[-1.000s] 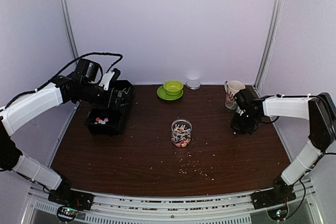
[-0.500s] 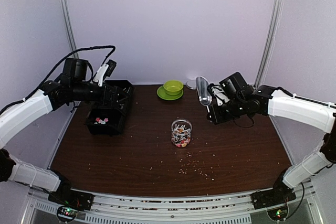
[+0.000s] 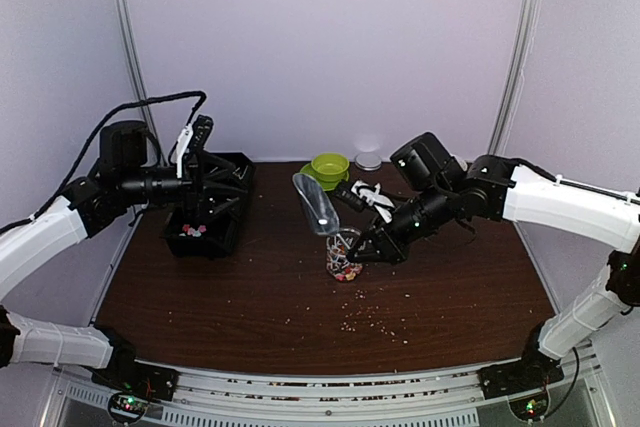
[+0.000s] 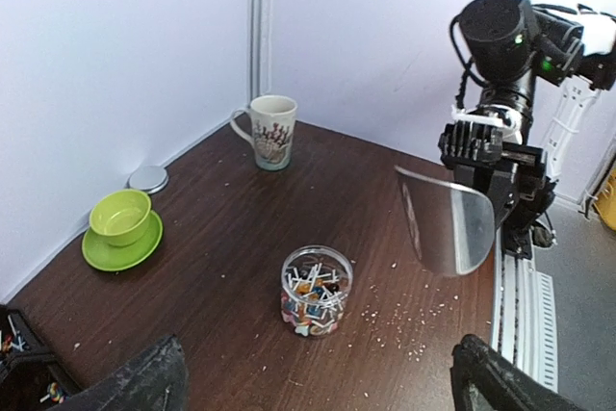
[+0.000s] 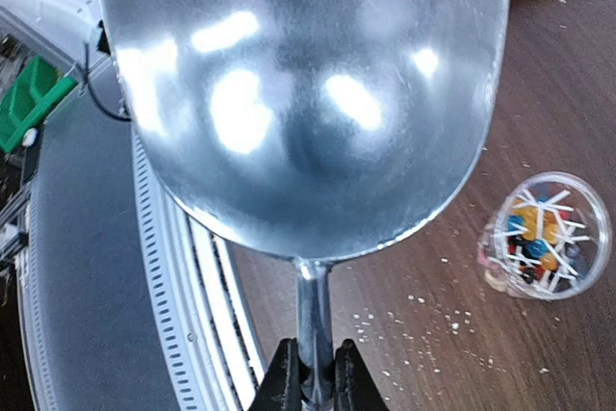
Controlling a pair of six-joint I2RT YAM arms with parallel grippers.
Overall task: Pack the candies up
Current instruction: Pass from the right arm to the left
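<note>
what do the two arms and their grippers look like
The left arm and right arm have white shells between black joints. A black cable loops over the left one. The left gripper and right gripper are black with two fingers.

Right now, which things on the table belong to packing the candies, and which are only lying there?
For the job:
- candies, in the jar and in the black bin
- scoop, held by the right gripper

Only lying there:
- green bowl on its saucer
- mug
- silver disc
- crumbs
</note>
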